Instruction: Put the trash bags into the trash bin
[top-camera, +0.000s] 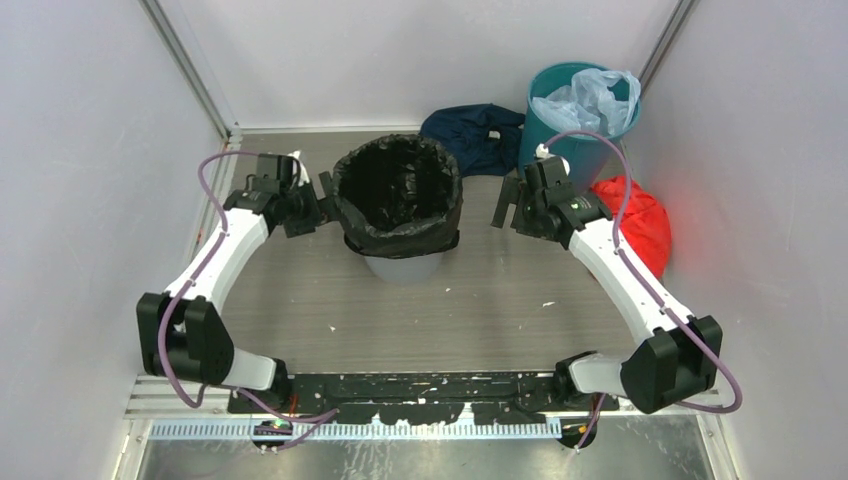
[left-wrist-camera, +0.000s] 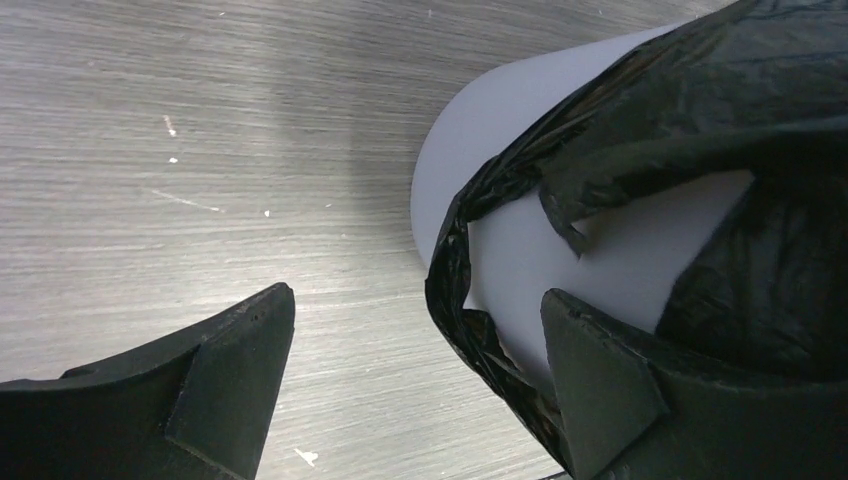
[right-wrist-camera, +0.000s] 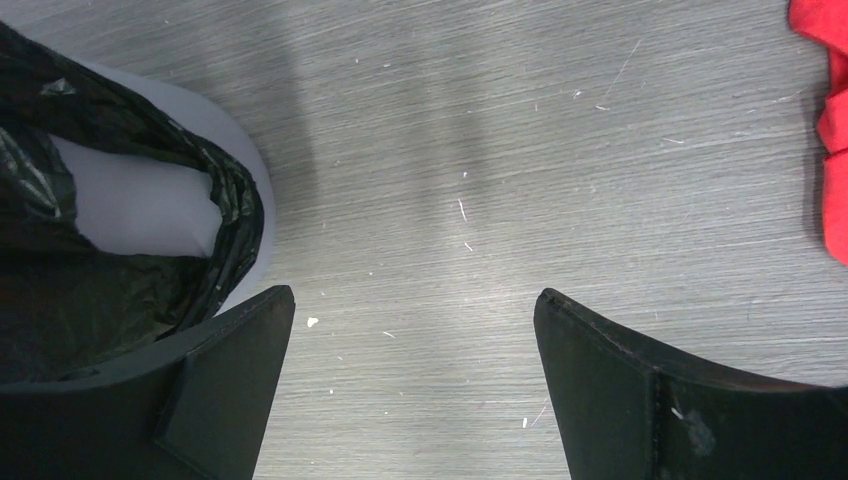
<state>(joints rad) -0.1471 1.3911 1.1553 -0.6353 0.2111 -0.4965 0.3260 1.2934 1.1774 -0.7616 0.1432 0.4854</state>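
We see the left end effector (top-camera: 322, 192) spread wide with nothing between its fingers. It sits just beside the left side of the black trash bag (top-camera: 400, 185). In the left wrist view one dark wedge-shaped finger (left-wrist-camera: 600, 390) overlaps the bag's crumpled edge, but we cannot tell whether it touches. The right end effector (top-camera: 508, 205) is just as wide open and empty. It hangs over the bare counter (top-camera: 480, 300), a little apart from the bag's right side.

The bag is thin, glossy and crinkly. It lines the grey bin (top-camera: 405, 265), with its mouth folded over the rim and hanging unevenly down the outside. Smooth pale plastic shows below and through gaps in the fold. The bin is round and tapered and stands upright mid-counter. The counter is grey with a fine brushed grain and white flecks. A soft red cloth bundle (top-camera: 640, 220) lies to the right.
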